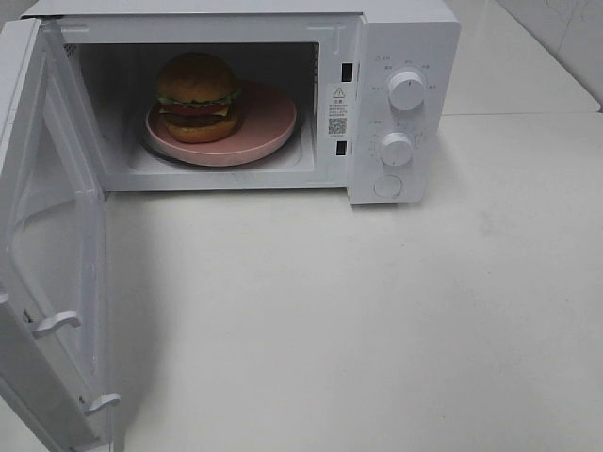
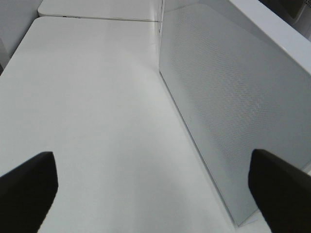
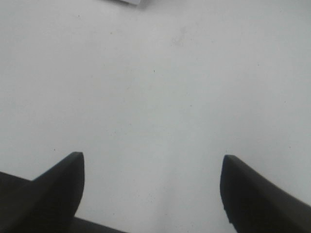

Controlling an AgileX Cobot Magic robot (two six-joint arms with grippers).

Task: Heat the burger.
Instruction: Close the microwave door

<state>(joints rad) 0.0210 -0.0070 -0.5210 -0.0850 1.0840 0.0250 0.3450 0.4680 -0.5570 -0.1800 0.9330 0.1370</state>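
The burger (image 1: 197, 98), with a brown bun, lettuce and dark patty, sits on a pink plate (image 1: 264, 118) inside the open white microwave (image 1: 400, 38). The microwave door (image 1: 52, 254) swings wide open toward the front left. Neither arm shows in the exterior high view. In the left wrist view my left gripper (image 2: 153, 187) is open and holds nothing, with the perforated face of the door (image 2: 233, 102) just beside it over the white table. My right gripper (image 3: 150, 187) is open above bare table, nothing between its fingers.
Two white knobs (image 1: 406, 89) (image 1: 396, 149) and a round button (image 1: 387, 185) sit on the microwave's panel. The white table (image 1: 358, 320) spreads in front. A seam to a second table (image 1: 528, 114) runs at the right rear.
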